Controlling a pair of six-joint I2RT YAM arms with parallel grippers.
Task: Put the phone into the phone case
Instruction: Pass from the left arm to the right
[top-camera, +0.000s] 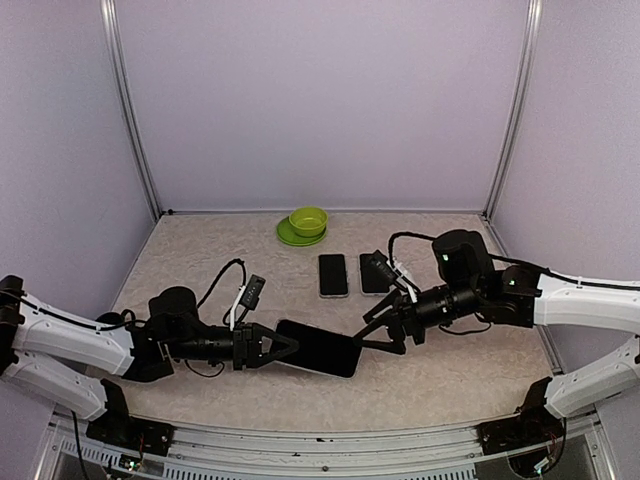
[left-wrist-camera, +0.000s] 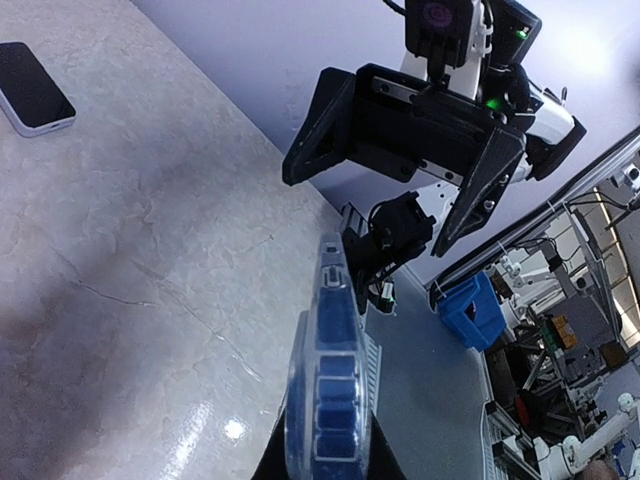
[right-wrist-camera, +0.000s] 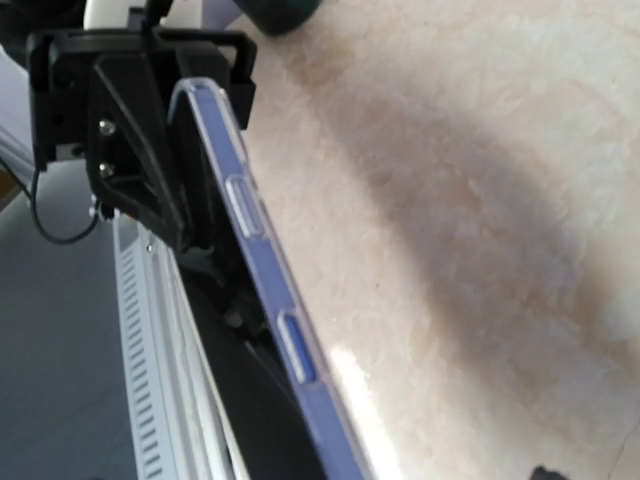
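Note:
My left gripper (top-camera: 284, 348) is shut on one end of the phone (top-camera: 320, 349), which hangs on edge well above the table's front middle, dark screen toward the top external camera. Seen edge-on in the wrist views, the phone (left-wrist-camera: 332, 372) is blue, with a clear phone case (right-wrist-camera: 262, 262) wrapped round its rim and buttons. My right gripper (top-camera: 369, 333) stands open at the phone's free end, one finger on either side, not gripping. From the left wrist, the right gripper (left-wrist-camera: 370, 205) faces me with its jaws spread wide. From the right wrist, the left gripper (right-wrist-camera: 150, 140) clamps the far end.
Two more dark handsets (top-camera: 333, 274) (top-camera: 375, 272) lie side by side on the table behind the grippers; one (left-wrist-camera: 30, 87) shows in the left wrist view. A green bowl (top-camera: 308, 220) on a green plate stands at the back. Metal frame rails run along the near edge.

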